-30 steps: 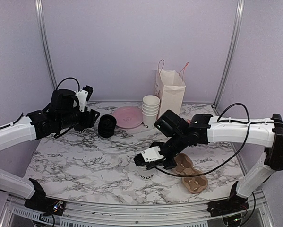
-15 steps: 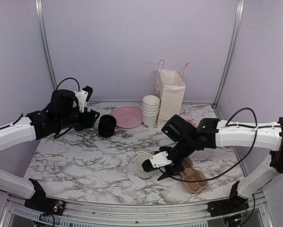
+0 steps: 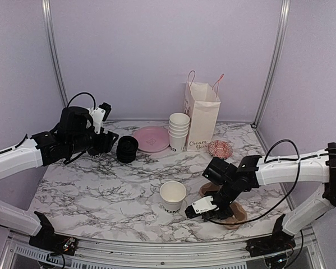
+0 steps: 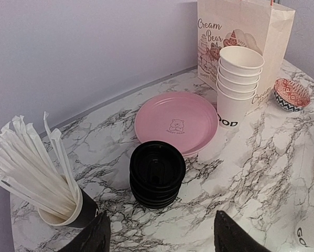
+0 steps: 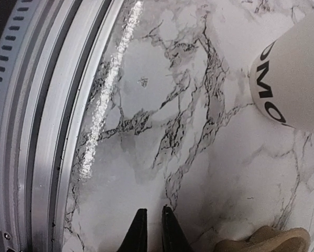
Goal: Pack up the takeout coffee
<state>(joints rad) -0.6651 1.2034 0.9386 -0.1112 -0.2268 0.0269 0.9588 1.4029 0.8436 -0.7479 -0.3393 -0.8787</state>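
Since the lidless paper coffee cup (image 3: 173, 196), standing near the counter's front edge, looks light and crushable, a gentle mid-wall hold seems best. The right gripper (image 5: 153, 223) near it is nearly closed and empty; the left gripper (image 4: 164, 237) hangs partly open toward the back-left corner.

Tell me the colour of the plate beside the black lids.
The plate is pink, with a small bear print; clearest in the left wrist view.

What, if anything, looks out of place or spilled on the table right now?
Nothing is spilled or toppled. The one oddity: the lone white cup at the front stands upright but has no lid, while the black lids sit stacked beside the pink plate.
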